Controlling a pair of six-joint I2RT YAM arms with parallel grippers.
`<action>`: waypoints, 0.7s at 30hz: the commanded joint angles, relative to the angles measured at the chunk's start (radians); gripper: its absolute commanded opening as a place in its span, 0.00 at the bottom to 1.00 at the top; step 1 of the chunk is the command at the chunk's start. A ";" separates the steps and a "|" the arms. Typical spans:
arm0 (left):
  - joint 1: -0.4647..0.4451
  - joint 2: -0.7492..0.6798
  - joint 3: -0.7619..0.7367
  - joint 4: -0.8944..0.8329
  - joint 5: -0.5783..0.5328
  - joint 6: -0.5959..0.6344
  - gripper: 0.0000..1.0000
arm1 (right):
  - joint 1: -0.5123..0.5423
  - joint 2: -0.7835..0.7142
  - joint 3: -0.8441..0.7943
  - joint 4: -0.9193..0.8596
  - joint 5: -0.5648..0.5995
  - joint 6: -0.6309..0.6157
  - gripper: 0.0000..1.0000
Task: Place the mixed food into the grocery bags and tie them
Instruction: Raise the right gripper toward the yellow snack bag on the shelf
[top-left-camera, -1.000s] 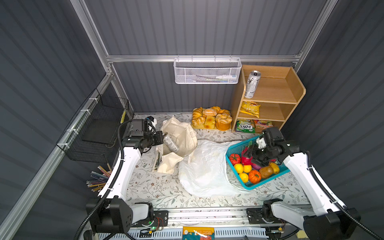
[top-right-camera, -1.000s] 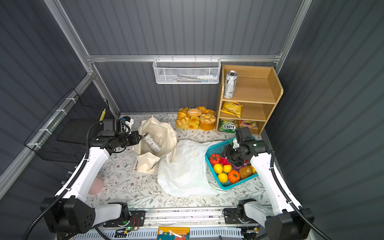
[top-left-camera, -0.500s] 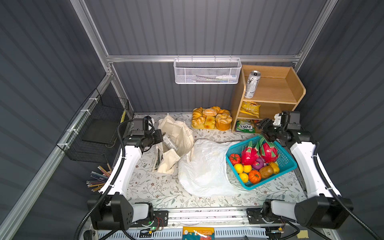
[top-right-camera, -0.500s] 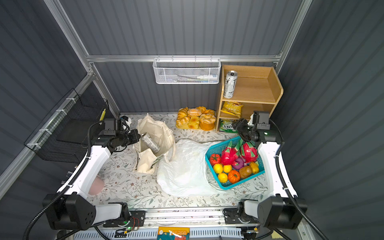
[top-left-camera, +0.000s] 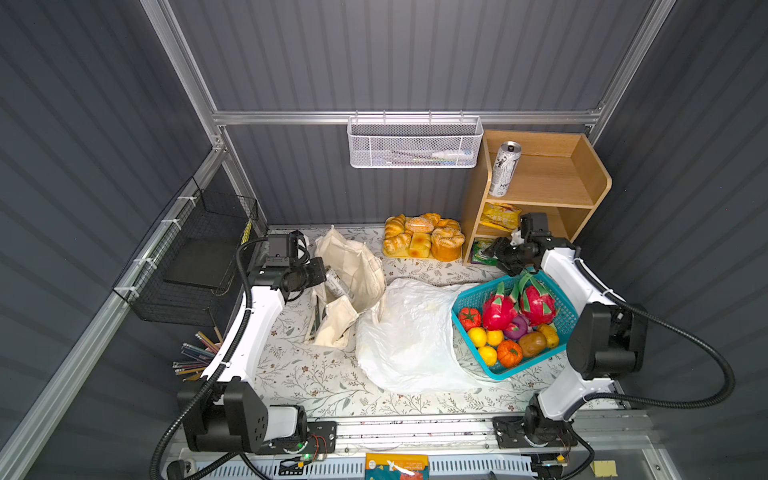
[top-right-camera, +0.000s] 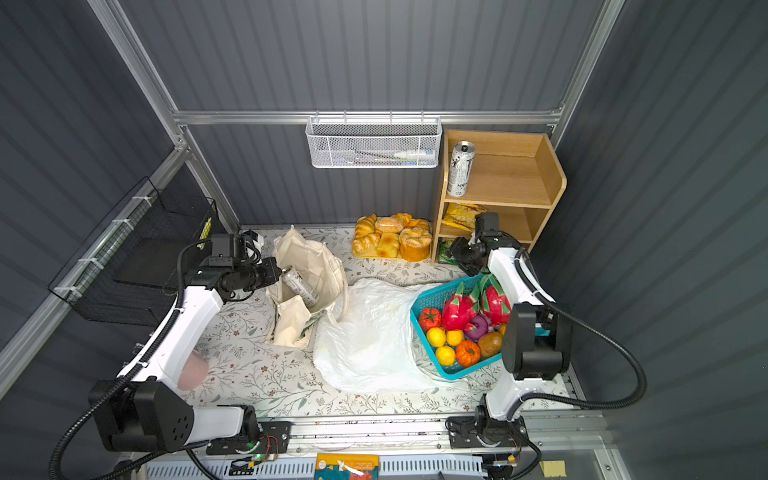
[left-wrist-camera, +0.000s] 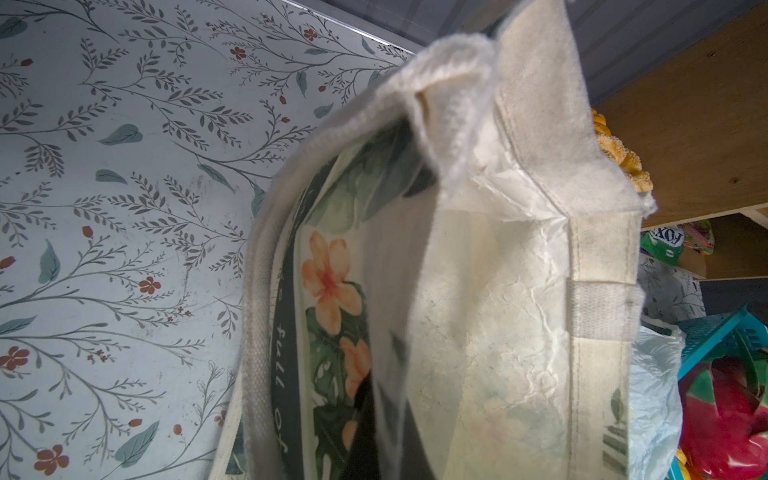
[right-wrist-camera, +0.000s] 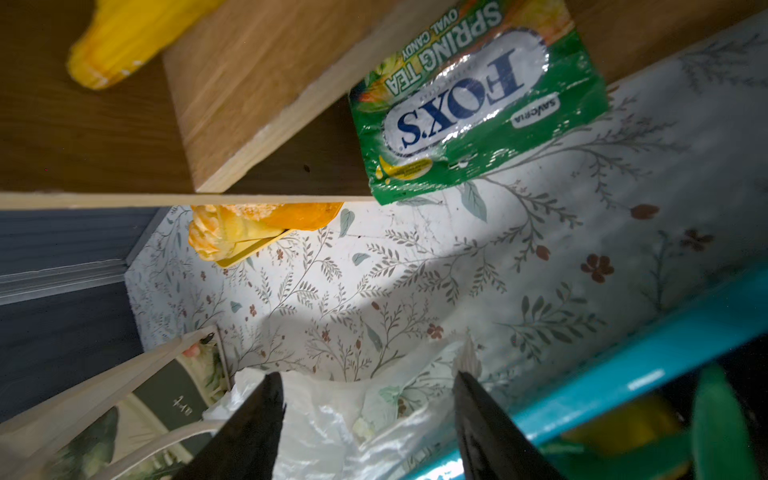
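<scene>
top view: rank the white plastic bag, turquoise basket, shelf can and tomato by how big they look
1. white plastic bag
2. turquoise basket
3. drink can, though it stands higher up, likely nearer the camera
4. tomato

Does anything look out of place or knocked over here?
Mildly: the green sweet packet sticks out from the bottom of the wooden shelf, and a drink can lies tilted inside the canvas tote.

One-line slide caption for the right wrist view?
Right gripper open and empty, facing the wooden shelf, with the green sweet packet and yellow snack packet ahead.
</scene>
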 joint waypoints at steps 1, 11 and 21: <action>0.001 0.011 0.010 -0.042 0.006 -0.003 0.00 | 0.002 0.056 0.046 -0.089 0.097 -0.071 0.67; 0.001 0.021 0.018 -0.035 0.022 -0.002 0.00 | -0.105 -0.028 -0.143 -0.027 0.064 -0.040 0.68; 0.001 0.026 0.026 -0.054 0.031 0.011 0.00 | -0.117 -0.183 -0.159 0.293 -0.223 0.128 0.66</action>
